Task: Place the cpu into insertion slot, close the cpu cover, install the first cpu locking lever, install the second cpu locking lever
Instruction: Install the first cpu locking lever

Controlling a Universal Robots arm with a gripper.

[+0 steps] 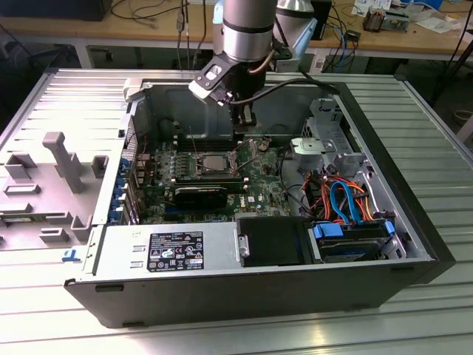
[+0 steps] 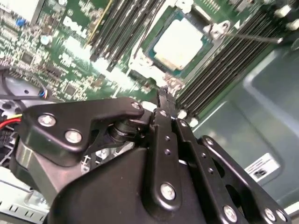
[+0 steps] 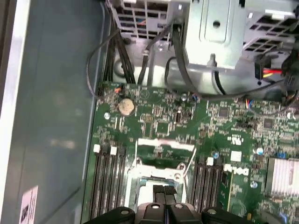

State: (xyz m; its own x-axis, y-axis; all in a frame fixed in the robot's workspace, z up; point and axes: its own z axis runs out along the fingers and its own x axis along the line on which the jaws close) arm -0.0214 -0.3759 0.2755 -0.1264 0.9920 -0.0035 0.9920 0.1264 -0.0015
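**Black two-finger claw (image 3: 164, 189): closed, carrying nothing seen**

Claw fingers are pressed together. The tip hangs just above one rim of the dark, silver-rimmed square insertion slot (image 2: 150, 39), presumably kept narrow to work among the socket hardware. Flat square silver-topped cpu (image 2: 180, 39) lies level inside the slot, midway across the green circuit board (image 3: 154, 116), between two banks of long black memory slots (image 3: 107, 182). Thin silver windowed cpu cover (image 3: 166, 143) looks swung up on its hinge, with board visible through the window; judged not closed. One thin wire locking lever (image 2: 252, 36) stands free of its catch, which leaves the cover room to move.
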